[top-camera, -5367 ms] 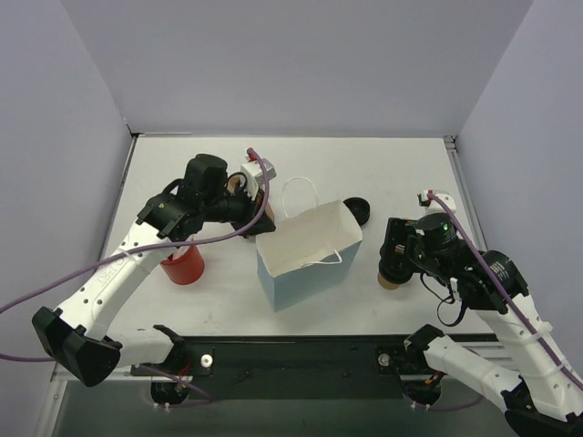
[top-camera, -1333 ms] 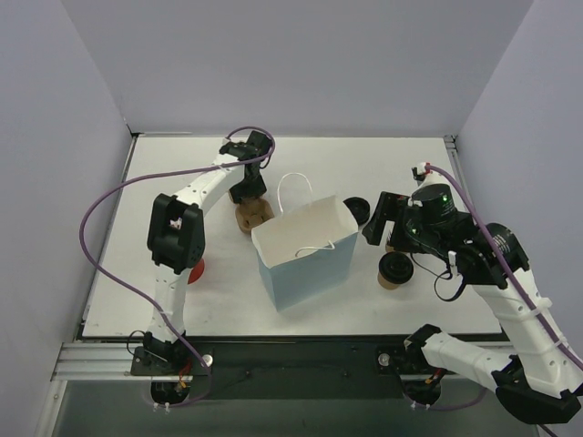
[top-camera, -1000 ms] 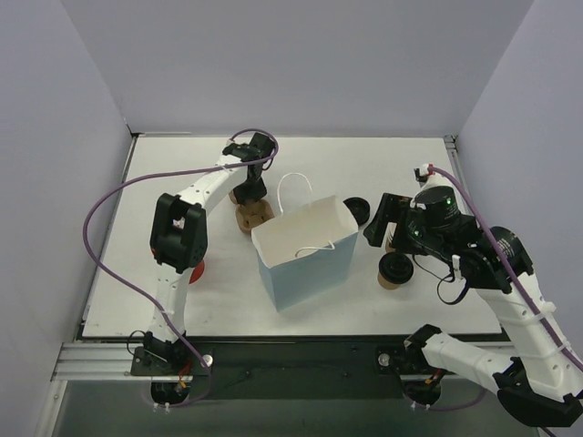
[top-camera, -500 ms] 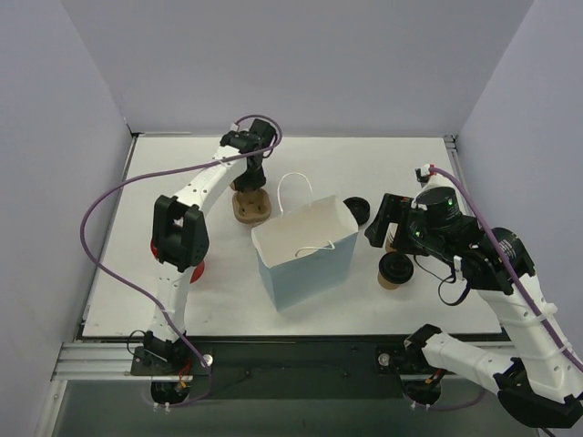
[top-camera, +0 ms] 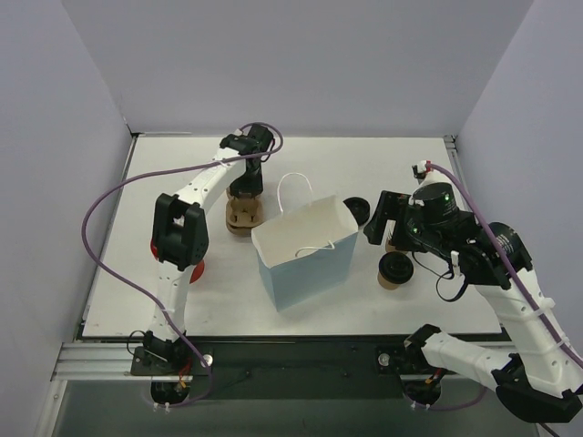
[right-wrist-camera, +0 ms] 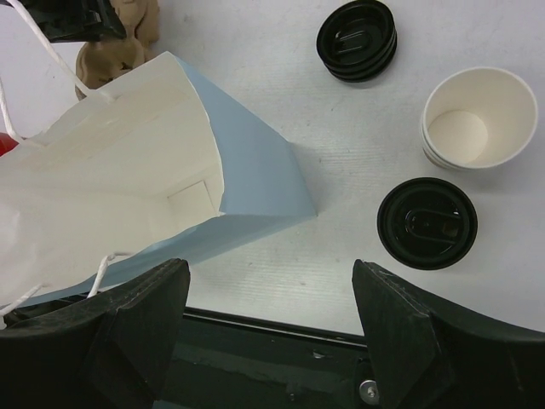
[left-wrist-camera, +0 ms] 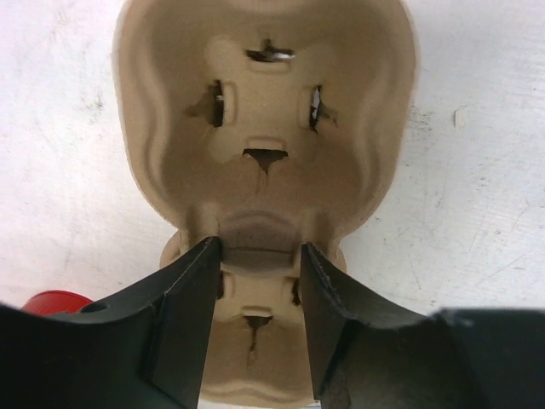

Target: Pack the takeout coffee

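End effector on left [left-wrist-camera: 258,277]: reaching to the far side of the table [top-camera: 301,164], pointing straight down, opening to a middling spread at the central ridge of the tan pulp cup tray [left-wrist-camera: 264,102]. Keeping black fingers [left-wrist-camera: 183,315] on either side of that ridge but not holding the tray, just left of the far corner of the light blue paper bag [top-camera: 314,264]. Not lifting it, the tray resting on the surface.

End effector on right [right-wrist-camera: 268,273]: hovering with jaws spread wide, gripping nothing, above the table by the bag's near right corner. Looking down on the kraft paper cup with black lid [right-wrist-camera: 427,223], standing upright right of the bag and apart from it. Also taking in an open paper cup [right-wrist-camera: 477,115] just beyond it, and spare black lids [right-wrist-camera: 358,38] lying farther off, toward the bag.

Red cup [top-camera: 196,269]: standing at left of the table, well apart from the bag, mostly hiding behind the left arm. Bag standing open-mouthed in the middle, white handles up, holding neither cup.
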`<action>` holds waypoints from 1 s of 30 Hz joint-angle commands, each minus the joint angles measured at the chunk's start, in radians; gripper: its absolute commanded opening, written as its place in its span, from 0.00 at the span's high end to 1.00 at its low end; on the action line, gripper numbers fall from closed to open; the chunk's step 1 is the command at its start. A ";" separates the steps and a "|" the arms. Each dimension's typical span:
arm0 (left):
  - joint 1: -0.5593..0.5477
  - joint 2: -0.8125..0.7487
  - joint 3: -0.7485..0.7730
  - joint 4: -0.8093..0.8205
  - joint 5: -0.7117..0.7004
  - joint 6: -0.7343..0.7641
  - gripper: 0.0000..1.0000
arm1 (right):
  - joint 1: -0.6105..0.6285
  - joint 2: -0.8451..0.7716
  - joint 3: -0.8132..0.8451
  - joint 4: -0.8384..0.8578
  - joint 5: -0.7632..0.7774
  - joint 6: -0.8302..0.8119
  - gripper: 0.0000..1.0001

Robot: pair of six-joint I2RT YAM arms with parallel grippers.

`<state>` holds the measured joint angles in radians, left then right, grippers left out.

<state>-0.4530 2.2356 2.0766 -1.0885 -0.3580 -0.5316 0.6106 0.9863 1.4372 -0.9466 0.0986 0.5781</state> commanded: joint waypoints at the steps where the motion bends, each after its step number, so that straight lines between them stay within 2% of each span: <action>1: 0.017 -0.002 0.060 0.025 0.014 0.050 0.46 | 0.008 0.012 0.038 -0.026 0.023 -0.004 0.21; 9: 0.027 -0.007 0.043 0.025 0.021 0.073 0.50 | 0.009 0.025 0.066 -0.041 0.026 -0.003 0.21; 12: 0.027 -0.010 0.031 0.036 0.036 0.091 0.41 | 0.011 0.032 0.072 -0.041 0.020 -0.001 0.22; 14: 0.027 -0.004 0.027 0.045 0.047 0.102 0.40 | 0.012 0.034 0.075 -0.043 0.018 0.002 0.21; 20: 0.027 0.012 0.013 0.050 0.076 0.117 0.41 | 0.015 0.040 0.080 -0.043 0.021 -0.003 0.21; 30: 0.027 0.001 -0.029 0.064 0.042 0.133 0.43 | 0.015 0.048 0.074 -0.043 0.021 -0.004 0.21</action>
<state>-0.4305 2.2425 2.0602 -1.0618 -0.2996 -0.4225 0.6182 1.0245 1.4849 -0.9565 0.1009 0.5781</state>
